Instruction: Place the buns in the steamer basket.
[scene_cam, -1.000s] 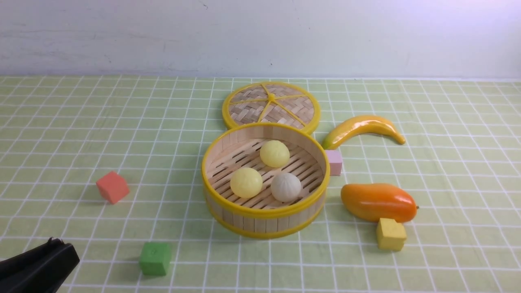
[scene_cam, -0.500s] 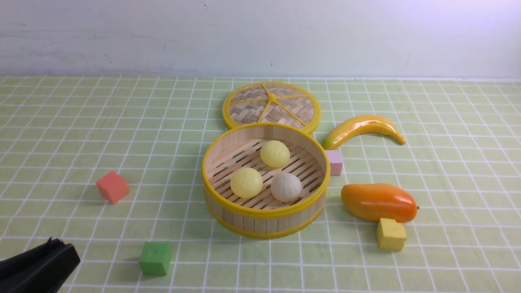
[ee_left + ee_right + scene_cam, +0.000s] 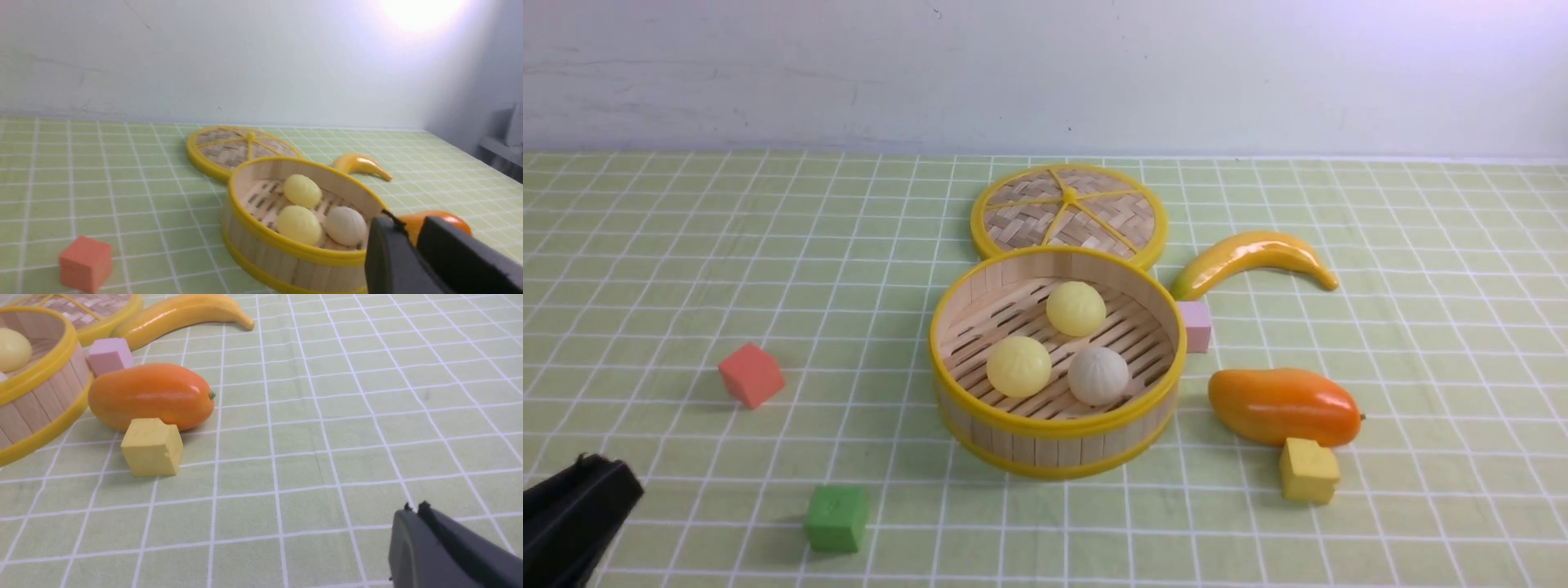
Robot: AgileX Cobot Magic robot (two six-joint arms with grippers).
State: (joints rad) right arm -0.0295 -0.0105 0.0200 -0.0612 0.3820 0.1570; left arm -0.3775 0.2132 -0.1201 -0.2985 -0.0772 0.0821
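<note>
The steamer basket (image 3: 1058, 445) sits at frame centre with three buns (image 3: 1098, 376) in it. Its lid (image 3: 1068, 214) lies just behind. Banana (image 3: 1254, 257) upper right, mango (image 3: 1282, 406) to the right, and cubes (image 3: 836, 518) scattered on both sides of the worktop (image 3: 1421, 506).

Left gripper (image 3: 584, 490) cut by frame edge (front view); pink cube (image 3: 1196, 326) partly behind steamer basket (image 3: 1058, 425).

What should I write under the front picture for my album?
Three buns sit inside the steamer basket, its lid behind it, toy fruit and cubes scattered around.
</note>
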